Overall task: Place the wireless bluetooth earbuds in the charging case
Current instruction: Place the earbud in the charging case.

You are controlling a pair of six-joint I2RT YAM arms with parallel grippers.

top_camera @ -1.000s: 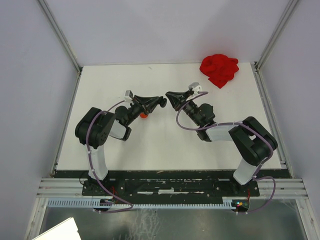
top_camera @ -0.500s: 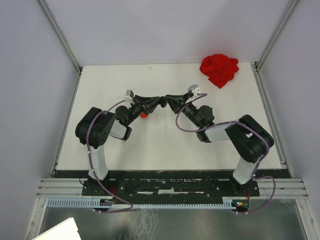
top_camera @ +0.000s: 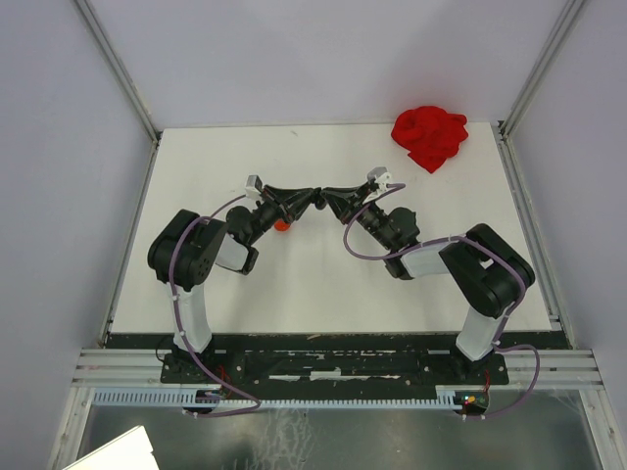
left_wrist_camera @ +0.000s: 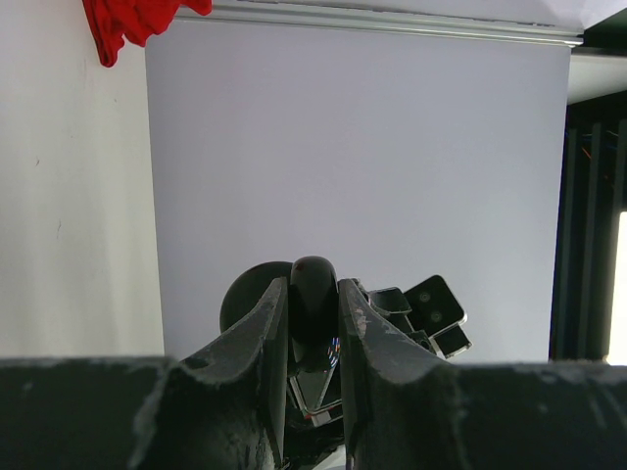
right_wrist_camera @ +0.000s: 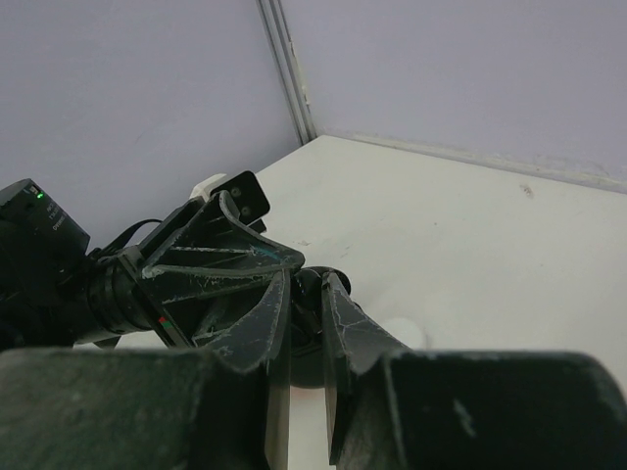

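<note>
Desk: Status of the left gripper (top_camera: 313, 199)?

Operator: I see it mid-frame in the top view, tip to tip with the right gripper (top_camera: 329, 195) above the white table (top_camera: 225, 157). On its own wrist camera its fingers (left_wrist_camera: 263, 338) are clamped tight on a black rounded piece (left_wrist_camera: 313, 284), low in the centre of that frame.

Desk: Earbud or case?

Operator: I can't tell; only its rounded top shows.

Desk: And the right?

Operator: Its fingers (right_wrist_camera: 345, 323) stand a narrow slit apart. Something dark sits in the slit, right against the left's tips. I can't tell whether it grips that or merely flanks it.

Desk: Anything else down there?

Operator: A small red piece (top_camera: 282, 225) lies on the table just below the left gripper. A small white round piece (right_wrist_camera: 402, 333) shows at lower right of the right wrist view. A red cloth (top_camera: 429, 137) is bunched at upper right in the top view.
</note>
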